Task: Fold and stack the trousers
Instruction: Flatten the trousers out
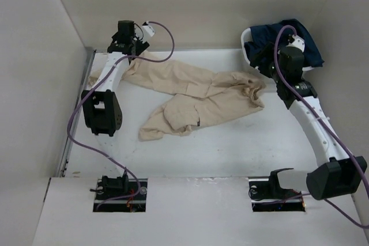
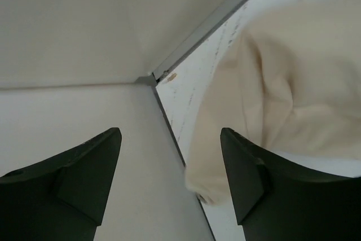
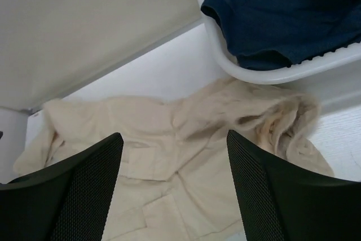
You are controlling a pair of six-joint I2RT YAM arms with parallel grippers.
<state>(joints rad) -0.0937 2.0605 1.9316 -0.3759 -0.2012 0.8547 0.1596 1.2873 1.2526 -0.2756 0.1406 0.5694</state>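
Obs., one moment, three views.

Task item: crumpled beige cotton trousers (image 1: 196, 99), unfolded, lying on the white table top (image 1: 230, 148). One end reaches the far-left corner. The body runs diagonally toward centre, where the cloth bunches into overlapping folds. A rumpled end lies toward the far right, just beside the white plastic laundry basket (image 1: 247, 47). A separate lobe of cloth points toward the near left. Nothing is stacked.

Basket: stands in the far-right corner against the wall and holds a dark navy garment (image 1: 305, 41), which is heaped above the rim.

Left gripper (image 2: 170, 139): reached out to the far-left corner, with the jaws spread wide and nothing between them. In the left wrist view the gap frames the grey metal edge strip (image 2: 225, 15) where table meets wall. The hem edge of the trousers lies by the right-hand finger. Contact between that finger and the cloth is possible, but cannot be settled from this angle.

Right gripper (image 3: 175, 136): jaws also spread wide and empty. It hangs above the right part of the trousers, near the basket. The right wrist view looks down on the beige folds, with the basket rim and navy cloth at upper right. There is clear air between the fingers (image 3: 84, 184) and the fabric.
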